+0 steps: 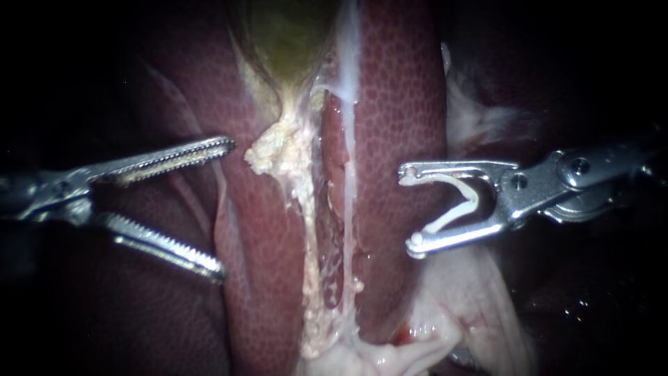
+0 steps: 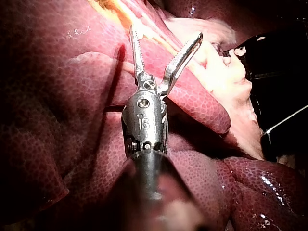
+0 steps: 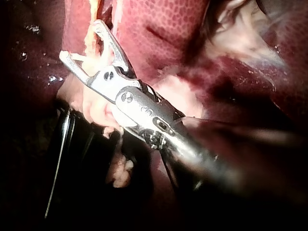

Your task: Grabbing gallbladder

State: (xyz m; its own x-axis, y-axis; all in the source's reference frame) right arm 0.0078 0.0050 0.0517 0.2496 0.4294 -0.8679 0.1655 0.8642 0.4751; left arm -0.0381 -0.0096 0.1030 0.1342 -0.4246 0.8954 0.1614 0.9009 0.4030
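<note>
Clearly green-yellow, the gallbladder [image 1: 289, 42] tapers to a pale neck between lobes of mottled red liver [image 1: 396, 104]. A crumbly cream strand of tissue [image 1: 285, 153] trails from that neck. Your left instrument [image 1: 226, 209] hangs below and to the left of the gallbladder, its serrated jaws spread wide and gripping nothing, well apart from it. Your right instrument [image 1: 409, 209] sits below and to the gallbladder's right, its jaws held apart by a white clip [image 1: 475, 198] seated between them and touching both.
</note>
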